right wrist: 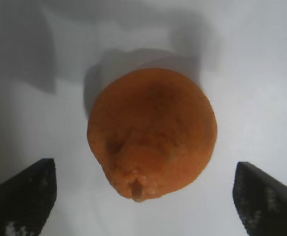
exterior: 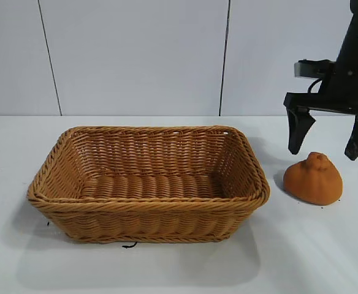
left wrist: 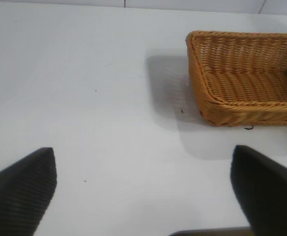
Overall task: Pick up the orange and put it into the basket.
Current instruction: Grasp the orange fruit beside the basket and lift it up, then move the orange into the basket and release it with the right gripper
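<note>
Left claw (left wrist: pixel 143 196) out of the exterior shot, spread wide over bare tabletop (left wrist: pixel 84 98) near the left edge, holding nothing, basket corner visible ahead of it. Looks parked.

Basket (exterior: pixel 148 205) mid-tabletop, empty, long side toward the front edge, thick braided rim, flared walls.

Orange (exterior: pixel 312 179) just beside the basket's right end, apart from it, resting on the tabletop toward the right edge, knob up and tilted a bit. Not yet lifted.

Right claw (exterior: pixel 330 144) above and slightly behind the orange, fingers spread wide, gripping nothing, not touching the fruit. Wrist view: orange (right wrist: pixel 152 132) sitting between the two fingertips (right wrist: pixel 23 196), roughly centred, stem nub pointing toward the camera side.

Risks, judged from here:
- Pear shape plus knob: closing high near the knob likely to squeeze the fruit out downward; needs a deeper drop to clamp the wide belly.
- Rounded matte skin: off-centre closure could roll it toward the right edge or nudge it into the basket wall.
- Descending too far: fingertips hitting the tabletop.
- Carry leftward: low lift could clip the braided rim and knock the fruit loose or shove the basket.
- Release too close to the near wall: fruit could bounce off the flared side and out.
</note>
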Controlling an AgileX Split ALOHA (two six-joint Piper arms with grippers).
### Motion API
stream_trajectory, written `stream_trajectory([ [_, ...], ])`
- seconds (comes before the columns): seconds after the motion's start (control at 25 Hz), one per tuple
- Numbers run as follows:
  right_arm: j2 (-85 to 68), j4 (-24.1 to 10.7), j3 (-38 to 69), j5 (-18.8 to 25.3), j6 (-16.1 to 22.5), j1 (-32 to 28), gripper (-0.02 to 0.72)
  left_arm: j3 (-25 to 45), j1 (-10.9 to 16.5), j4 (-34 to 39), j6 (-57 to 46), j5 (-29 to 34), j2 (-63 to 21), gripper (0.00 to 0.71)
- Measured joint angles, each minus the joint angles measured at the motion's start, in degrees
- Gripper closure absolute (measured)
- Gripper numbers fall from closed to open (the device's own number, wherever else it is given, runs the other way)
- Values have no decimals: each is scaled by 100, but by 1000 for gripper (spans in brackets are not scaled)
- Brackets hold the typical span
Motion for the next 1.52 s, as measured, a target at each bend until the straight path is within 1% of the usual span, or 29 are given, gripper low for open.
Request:
stream_trajectory([
  [0.6,533,-7,0,-127,0,0,15,0,0,0,0,0,0,18],
  [0.64,533,-13,0,-121,0,0,50,0,0,0,0,0,0,18],
  [0.68,533,-19,0,-121,0,0,108,0,0,0,0,0,0,18],
  [0.72,533,-19,0,-96,0,0,252,0,0,0,0,0,0,18],
  [0.8,533,-19,0,-2,0,0,416,0,0,0,0,0,0,18],
  [0.84,533,-19,0,40,0,0,496,0,0,0,0,0,0,18],
  [0.92,481,-19,-39,131,0,0,597,0,0,0,0,0,0,18],
  [1.16,55,-38,-39,208,-4,0,605,0,0,0,0,0,0,18],
  [1.44,-880,-129,-39,622,-110,0,605,0,0,0,0,0,0,18],
  [1.52,-1068,-129,-39,665,-126,0,605,0,0,0,0,0,0,18],
])
